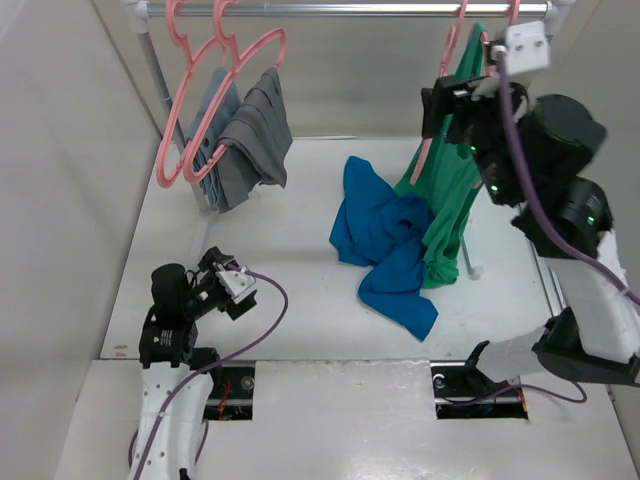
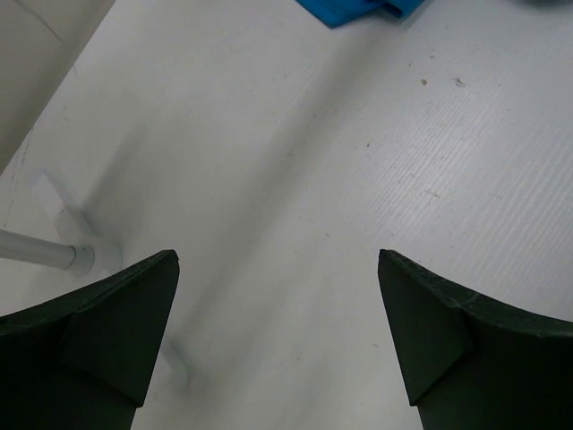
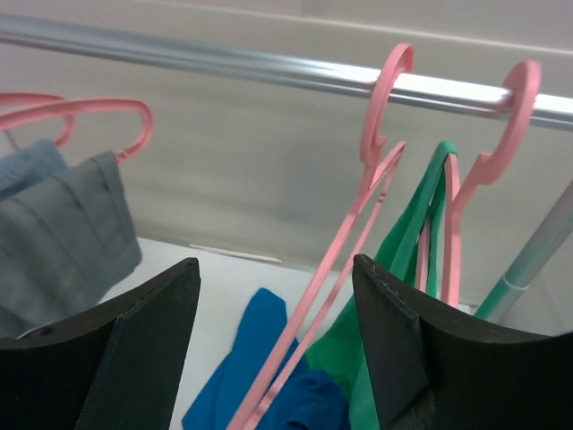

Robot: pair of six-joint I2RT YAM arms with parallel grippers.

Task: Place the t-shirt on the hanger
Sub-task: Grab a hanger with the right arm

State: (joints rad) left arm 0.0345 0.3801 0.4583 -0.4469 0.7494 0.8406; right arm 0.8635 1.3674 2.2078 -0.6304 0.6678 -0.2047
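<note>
Right gripper [image 3: 274, 269], jaws apart, faces the hanger [image 3: 371, 112], t-shirt [image 3: 260, 358] crumpled below.

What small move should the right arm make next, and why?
Probably ease the open right tool forward and close it on the bare hanger. That hanger hangs on the rail, and its arm shows between the tool's fingers in the wrist view, while the t-shirt lies crumpled on the table.

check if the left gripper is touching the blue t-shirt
Apart. The top view shows a wide strip of bare table between the left gripper and the t-shirt, and the gripper's jaws stand open and empty.
</note>
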